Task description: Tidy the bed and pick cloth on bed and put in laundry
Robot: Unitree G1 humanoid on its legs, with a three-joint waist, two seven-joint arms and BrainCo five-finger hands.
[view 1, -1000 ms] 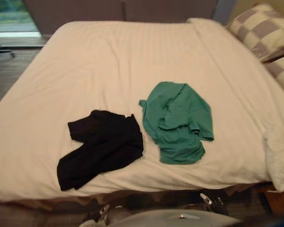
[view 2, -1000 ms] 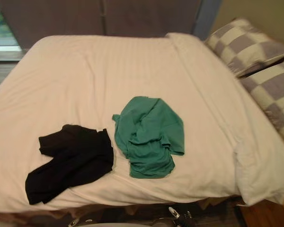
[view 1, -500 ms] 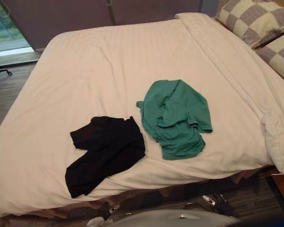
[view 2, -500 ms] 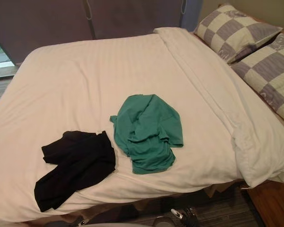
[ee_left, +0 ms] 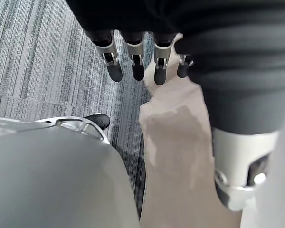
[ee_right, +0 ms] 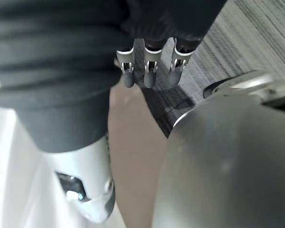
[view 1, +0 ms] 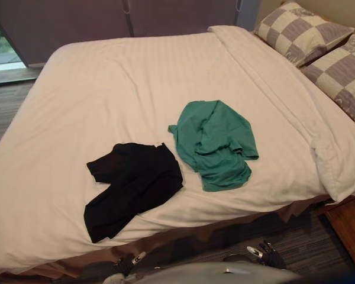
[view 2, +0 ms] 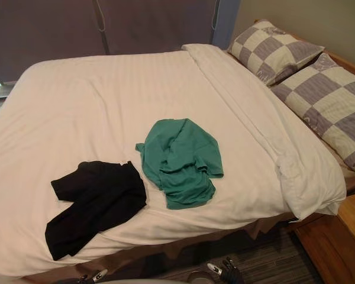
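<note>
Plainly, two garments lie on the white bed (view 1: 106,83), and both hands hold nothing.
The green shirt (view 1: 213,142) lies crumpled mid-bed, the black cloth (view 1: 133,183) just beside it (nearer the front edge); left hand (ee_left: 133,61) and right hand (ee_right: 149,69) hang with fingers straight and slightly apart above the striped carpet (ee_left: 38,57).

The bed (view 1: 136,71) is covered by a white duvet (view 2: 94,106). A crumpled green cloth (view 1: 214,142) lies near the middle. A black cloth (view 1: 133,186) lies just beside it, toward the near edge. 2 checked pillows (view 2: 328,100) rest at the head.
</note>
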